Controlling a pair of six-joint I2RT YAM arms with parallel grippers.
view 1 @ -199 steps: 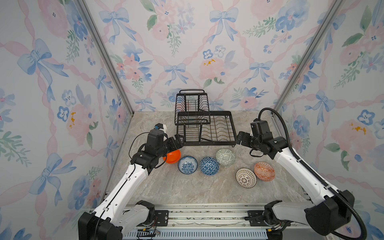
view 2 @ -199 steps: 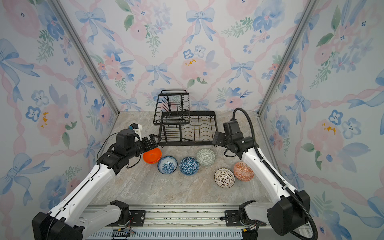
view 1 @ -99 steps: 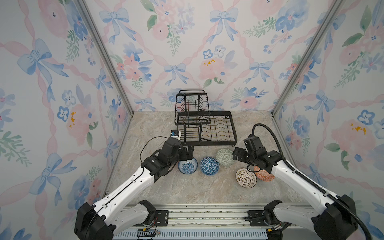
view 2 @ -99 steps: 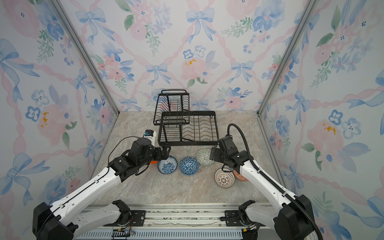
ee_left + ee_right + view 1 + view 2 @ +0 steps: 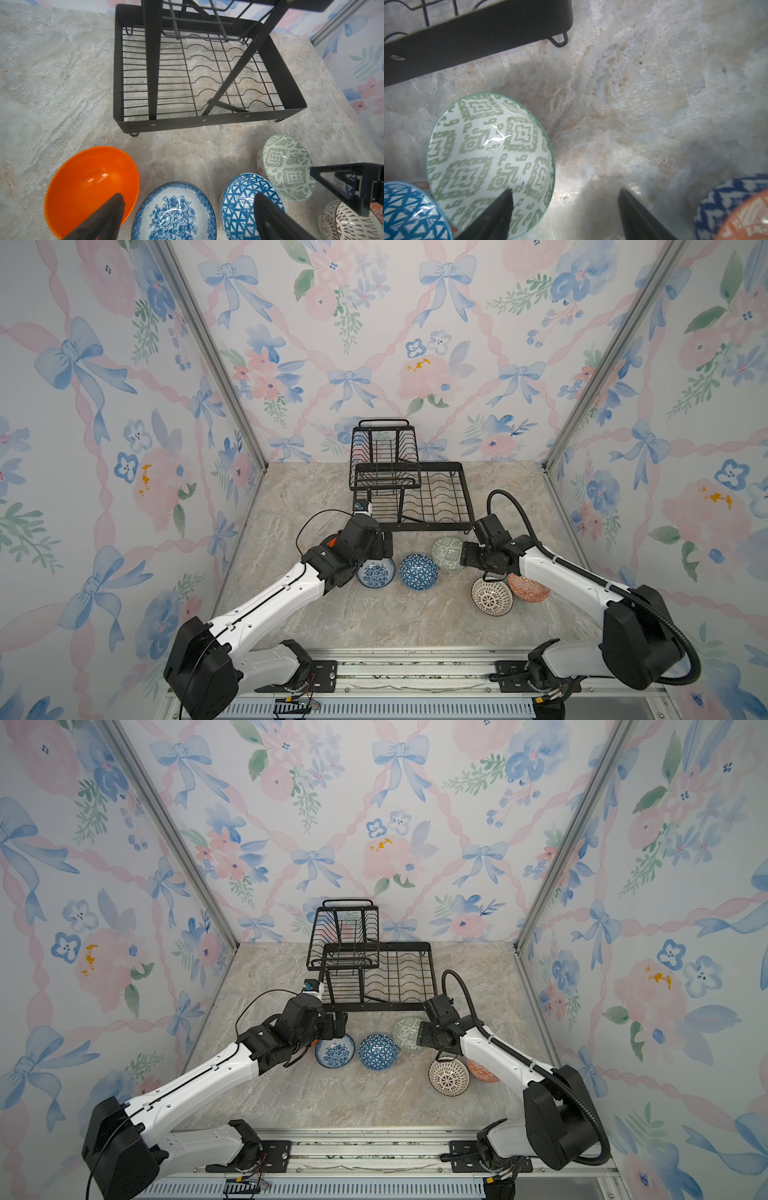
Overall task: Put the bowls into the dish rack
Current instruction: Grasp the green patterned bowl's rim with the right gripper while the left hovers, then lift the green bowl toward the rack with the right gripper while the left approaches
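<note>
The black wire dish rack (image 5: 428, 526) (image 5: 374, 1006) stands at the back with nothing in it. In front lie the bowls: blue-floral (image 5: 375, 574), blue triangle (image 5: 419, 571), pale green (image 5: 446, 551), white lattice (image 5: 491, 596) and orange-red (image 5: 530, 588). The plain orange bowl (image 5: 89, 182) is mostly hidden under my left arm in both top views. My left gripper (image 5: 190, 205) (image 5: 384, 545) hangs open over the blue-floral bowl (image 5: 174, 214). My right gripper (image 5: 565, 197) (image 5: 462, 558) is open, with the pale green bowl's (image 5: 488, 155) rim between the jaws and one finger inside the bowl.
Flowered walls close in the marble table (image 5: 374, 626) on three sides. The rack's front wall (image 5: 477, 41) runs just beyond the pale green bowl. The right arm's cable (image 5: 511, 506) loops up beside the rack. A rail (image 5: 415, 672) lines the table's front edge.
Both arms dropped from beside the rack to the row of bowls. The left gripper moved right, from the orange bowl to the blue-floral one. The right jaws narrowed slightly around the green bowl's rim.
</note>
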